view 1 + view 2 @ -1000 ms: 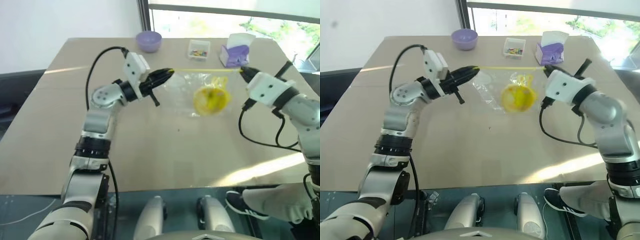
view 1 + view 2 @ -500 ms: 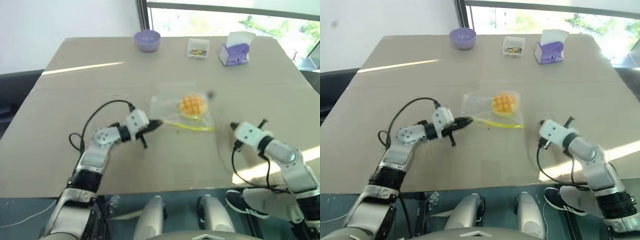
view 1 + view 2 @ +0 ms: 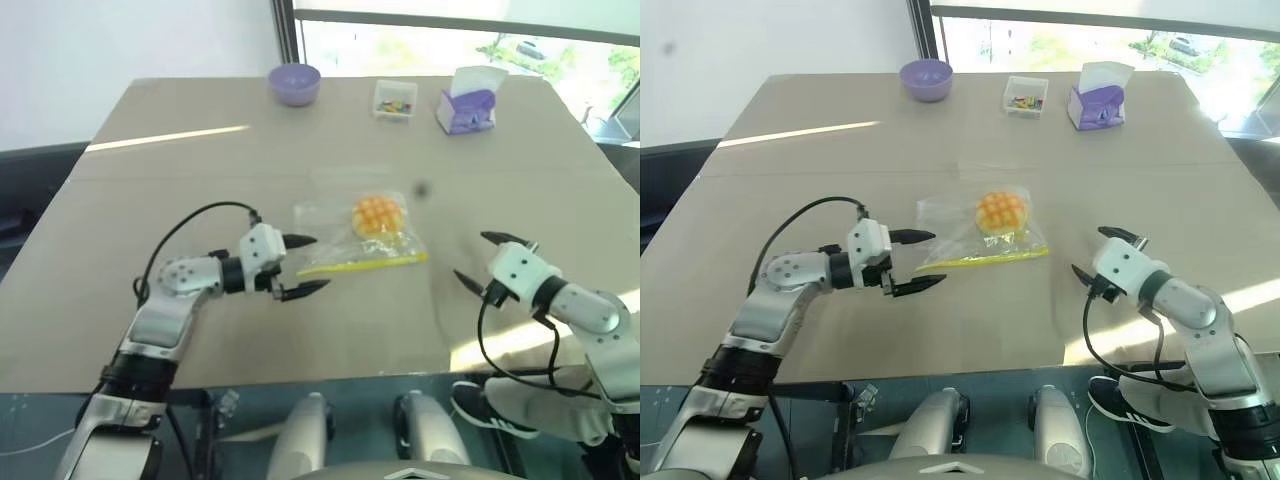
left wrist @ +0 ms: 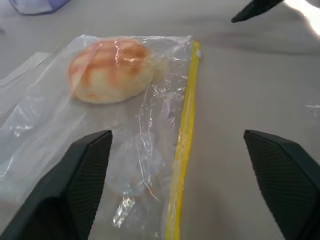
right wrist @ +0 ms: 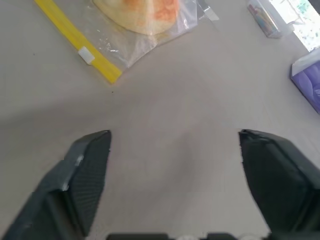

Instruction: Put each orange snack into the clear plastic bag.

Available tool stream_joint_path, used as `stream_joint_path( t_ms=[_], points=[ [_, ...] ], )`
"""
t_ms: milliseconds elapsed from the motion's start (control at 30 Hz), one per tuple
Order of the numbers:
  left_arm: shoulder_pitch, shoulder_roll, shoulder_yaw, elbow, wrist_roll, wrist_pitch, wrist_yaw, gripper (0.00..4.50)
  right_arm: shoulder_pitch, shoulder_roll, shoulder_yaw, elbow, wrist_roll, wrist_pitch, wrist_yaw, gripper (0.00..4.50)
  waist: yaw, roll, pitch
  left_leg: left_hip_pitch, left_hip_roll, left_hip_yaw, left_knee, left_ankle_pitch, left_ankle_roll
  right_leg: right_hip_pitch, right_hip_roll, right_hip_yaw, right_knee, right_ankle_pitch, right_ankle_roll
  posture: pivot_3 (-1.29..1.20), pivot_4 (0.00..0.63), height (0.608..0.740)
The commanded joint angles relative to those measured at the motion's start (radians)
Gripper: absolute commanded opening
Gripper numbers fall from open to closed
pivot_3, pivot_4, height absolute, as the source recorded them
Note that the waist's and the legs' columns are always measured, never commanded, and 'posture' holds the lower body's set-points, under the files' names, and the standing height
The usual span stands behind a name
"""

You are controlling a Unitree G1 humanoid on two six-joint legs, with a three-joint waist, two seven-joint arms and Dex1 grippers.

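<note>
The clear plastic bag (image 3: 358,235) lies flat near the middle of the table (image 3: 300,330), its yellow seal strip (image 3: 365,263) along the near edge, with the orange snack (image 3: 379,213) inside it. The left gripper (image 3: 301,264) is just beside the bag's left end, fingers spread wide and holding nothing. The right gripper (image 3: 482,258), well apart to the bag's right, is likewise spread wide and empty
</note>
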Motion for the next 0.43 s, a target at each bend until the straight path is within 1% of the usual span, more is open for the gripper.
stream_joint_path(
  t_ms=[33, 133, 233, 333, 433],
  points=[
    [0.036, 0.056, 0.127, -0.077, -0.123, 0.126, -0.004, 4.25, 0.058, -0.008, -0.113, -0.110, 0.123, 0.037, 0.045, 4.45, 0.001, 0.000, 0.000, 0.000, 0.000, 0.000, 0.000, 0.000, 0.000, 0.000, 0.000, 0.000, 0.000, 0.000, 0.000, 0.00, 0.150, 0.737],
    [0.085, 0.114, 0.211, -0.109, -0.198, 0.222, -0.022, 4.25, 0.136, -0.003, -0.226, -0.188, 0.236, 0.080, 0.071, 4.45, 0.002, 0.000, 0.000, 0.001, 0.000, 0.000, 0.000, 0.000, 0.000, 0.000, 0.000, 0.000, 0.000, 0.000, 0.000, 0.00, 0.150, 0.737],
    [0.148, 0.174, 0.266, -0.116, -0.206, 0.240, -0.060, 4.25, 0.220, -0.005, -0.341, -0.253, 0.332, 0.130, 0.094, 4.45, 0.002, 0.000, 0.000, 0.000, 0.001, 0.000, 0.000, 0.000, 0.000, 0.000, 0.000, 0.000, 0.000, 0.000, 0.000, 0.00, 0.150, 0.737],
    [0.168, 0.188, 0.297, -0.121, -0.218, 0.252, -0.056, 4.25, 0.260, -0.016, -0.388, -0.278, 0.356, 0.143, 0.093, 4.45, 0.002, 0.000, 0.000, 0.001, 0.001, 0.000, 0.000, 0.000, 0.000, 0.000, 0.000, 0.000, 0.000, 0.000, 0.000, 0.00, 0.150, 0.737],
    [0.166, 0.190, 0.304, -0.111, -0.218, 0.251, -0.058, 4.25, 0.268, -0.027, -0.402, -0.285, 0.369, 0.154, 0.092, 4.45, 0.002, 0.000, 0.000, 0.001, 0.001, 0.001, 0.000, 0.000, 0.000, 0.001, 0.000, 0.000, 0.000, -0.002, -0.002, 0.00, 0.150, 0.737]
  ],
)
